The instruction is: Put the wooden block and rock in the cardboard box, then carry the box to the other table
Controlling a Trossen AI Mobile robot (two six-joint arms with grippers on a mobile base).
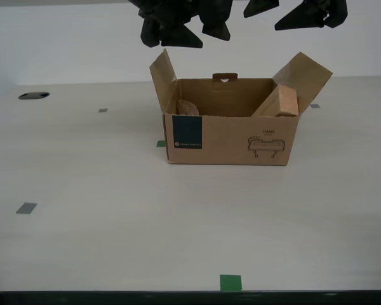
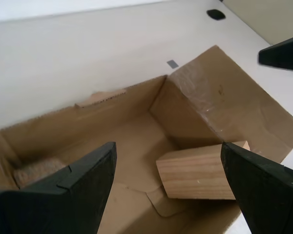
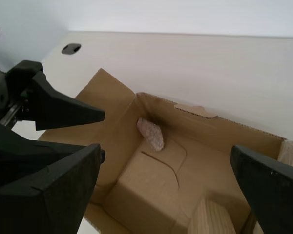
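The cardboard box (image 1: 228, 136) stands on an off-white table with its flaps up. Inside, the rock (image 1: 187, 107) lies at the end toward the exterior view's left. The wooden block (image 1: 279, 101) leans tilted at the opposite end. My second gripper (image 1: 184, 39) hangs open and empty above the rock's end, seeing box (image 2: 205, 92), rock (image 2: 36, 170) and block (image 2: 198, 170). My first gripper (image 1: 267, 19) hangs open and empty above the block's end, looking over box (image 3: 234, 131), rock (image 3: 151, 132) and block (image 3: 212, 219). The other table is out of view.
The table (image 1: 101, 241) carries green tape squares (image 1: 230, 283) and grey tape squares (image 1: 26, 208). A dark round hole (image 1: 33, 96) sits at the exterior view's far left. The table's dark front edge (image 1: 178, 297) runs along the exterior view's bottom.
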